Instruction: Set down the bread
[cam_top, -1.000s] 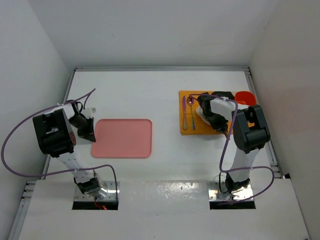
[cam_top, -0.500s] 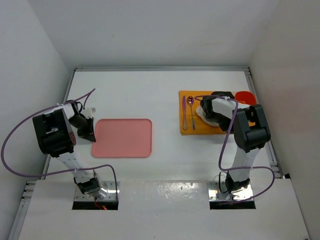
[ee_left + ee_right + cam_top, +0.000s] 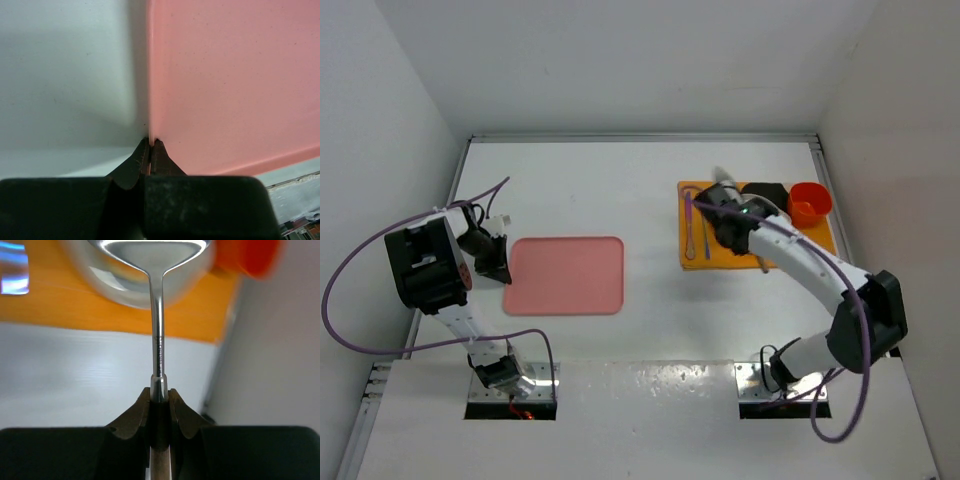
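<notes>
The bread shows in no view. My right gripper [image 3: 720,200] hangs over the left part of the orange tray [image 3: 820,240]. In the right wrist view it [image 3: 159,392] is shut on a utensil [image 3: 158,330] with a thin metal shaft, a broad shiny head and a pale wooden handle. A blurred white plate [image 3: 95,277] lies behind the head. My left gripper [image 3: 503,272] is shut on the left edge of the pink mat [image 3: 565,275]. The left wrist view shows its jaws [image 3: 150,142] pinching that edge of the mat [image 3: 230,80].
An orange-red bowl [image 3: 808,203] stands at the tray's far right corner and shows in the right wrist view [image 3: 245,257]. Purple-handled cutlery [image 3: 689,225] lies along the tray's left side. A black object [image 3: 765,192] sits at the tray's far edge. White walls enclose the table.
My right arm has unfolded and swung left; its gripper moved from the tray's middle to the far-left part, holding the utensil. The left arm has not moved.
</notes>
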Controlling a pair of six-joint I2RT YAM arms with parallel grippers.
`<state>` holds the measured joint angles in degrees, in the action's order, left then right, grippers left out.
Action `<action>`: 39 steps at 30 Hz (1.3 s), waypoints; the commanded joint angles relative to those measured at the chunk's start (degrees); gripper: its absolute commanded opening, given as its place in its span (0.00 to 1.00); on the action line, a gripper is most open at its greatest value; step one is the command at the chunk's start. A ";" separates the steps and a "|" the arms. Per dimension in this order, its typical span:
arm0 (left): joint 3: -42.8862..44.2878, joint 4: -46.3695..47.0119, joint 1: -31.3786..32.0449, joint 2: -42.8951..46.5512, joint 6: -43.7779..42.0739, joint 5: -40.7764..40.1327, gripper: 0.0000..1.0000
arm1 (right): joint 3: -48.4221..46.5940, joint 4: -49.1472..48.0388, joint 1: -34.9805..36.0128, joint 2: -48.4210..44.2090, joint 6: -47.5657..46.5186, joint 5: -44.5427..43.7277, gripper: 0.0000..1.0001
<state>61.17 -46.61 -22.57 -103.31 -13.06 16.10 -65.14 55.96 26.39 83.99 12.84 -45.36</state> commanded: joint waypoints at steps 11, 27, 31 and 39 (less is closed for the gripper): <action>-0.17 2.84 -1.25 -2.95 -0.39 0.07 0.00 | -20.35 -7.81 20.45 26.12 17.38 24.98 0.00; -0.17 1.79 -1.25 -2.95 -1.44 0.60 0.23 | -18.70 -11.23 19.05 35.37 26.97 33.67 0.15; 0.36 1.79 -1.25 -2.95 -1.97 0.60 0.27 | -18.44 -11.76 18.96 33.70 27.15 33.85 0.32; 1.41 0.73 -1.25 -2.95 -2.49 1.13 0.37 | -15.56 -12.98 18.52 23.71 21.45 34.99 0.74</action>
<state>62.08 -48.21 -23.35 -104.27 -13.34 18.57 -82.13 44.60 45.15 116.49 37.19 -11.18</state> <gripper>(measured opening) 0.362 0.700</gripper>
